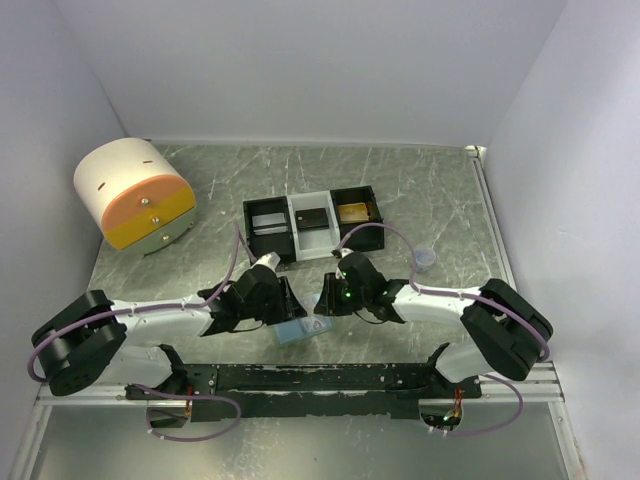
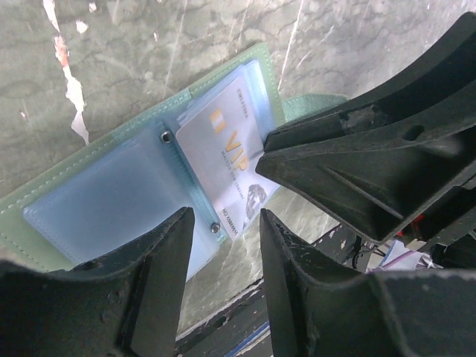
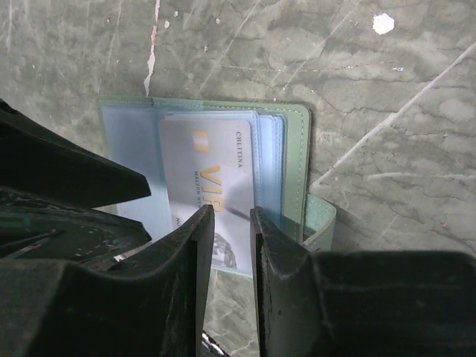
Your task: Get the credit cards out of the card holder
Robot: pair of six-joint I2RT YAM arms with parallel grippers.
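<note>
Right wrist: right claw, narrowly parted, is straddling silver VIP card protruding from sage-green bifold holder; likely stiff, slick, so pinch its exposed edge.

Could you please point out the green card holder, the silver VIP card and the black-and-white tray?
Sage-green bifold card holder [image 3: 299, 156]: right wrist view, stitched right border.
Silver VIP credit card [image 3: 208, 160]: right wrist view, printed face.
Black-and-white three-compartment tray [image 1: 310, 193]: top external view, far rim.
</note>
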